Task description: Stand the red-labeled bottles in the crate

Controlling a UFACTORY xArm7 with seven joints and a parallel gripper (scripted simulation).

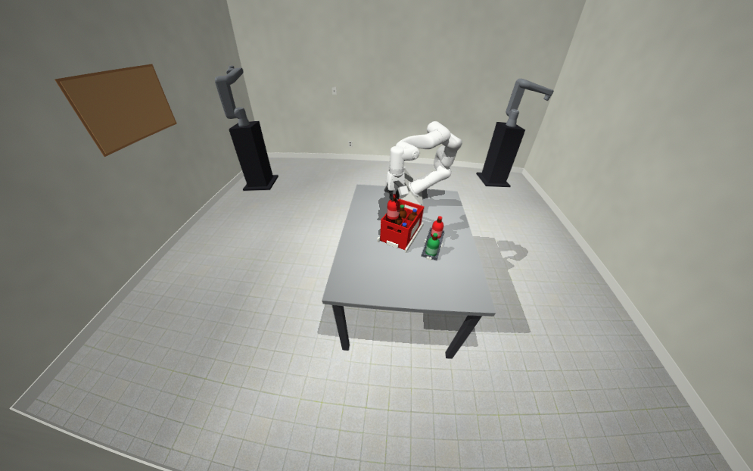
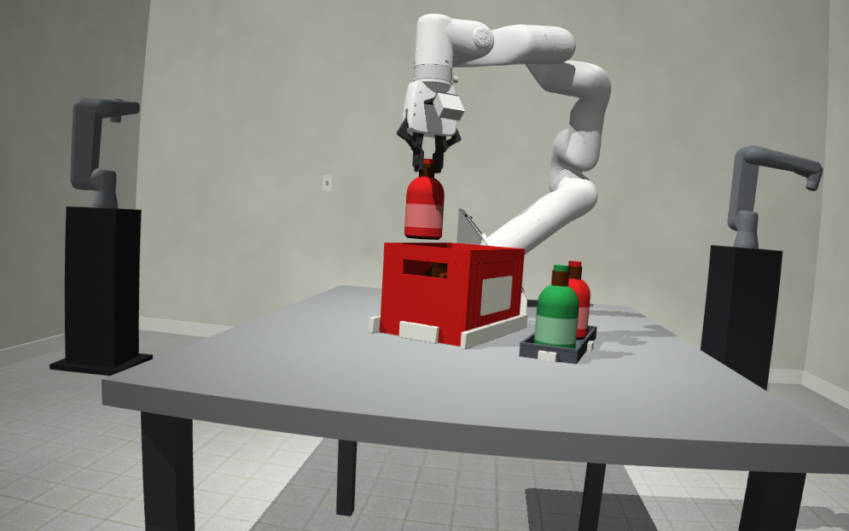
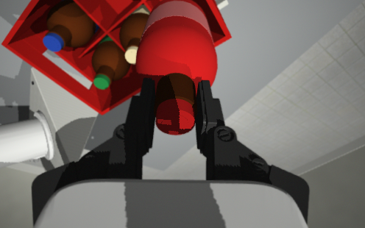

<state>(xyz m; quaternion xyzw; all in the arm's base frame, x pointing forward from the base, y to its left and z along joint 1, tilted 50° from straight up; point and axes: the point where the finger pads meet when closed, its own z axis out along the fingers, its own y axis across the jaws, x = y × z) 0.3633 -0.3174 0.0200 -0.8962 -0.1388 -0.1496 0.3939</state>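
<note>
My gripper (image 2: 427, 161) is shut on the neck of a red-labeled bottle (image 2: 424, 206) and holds it upright just above the red crate (image 2: 450, 289). In the wrist view the held bottle (image 3: 176, 48) hangs over one corner cell of the crate (image 3: 101, 55). Four brown bottles stand in other cells, with two blue caps (image 3: 52, 42), a green cap (image 3: 101, 82) and a cream cap (image 3: 131, 56). On the dark tray (image 2: 558, 347) to the right of the crate a green-labeled bottle (image 2: 555, 310) stands in front of another red-labeled bottle (image 2: 578, 296), both upright.
The crate and the tray (image 1: 436, 256) sit side by side on the far half of the grey table (image 1: 408, 257). The arm's base (image 2: 532, 224) stands behind the crate. Two black pedestals (image 2: 101, 283) (image 2: 741, 306) with grey arms flank the table.
</note>
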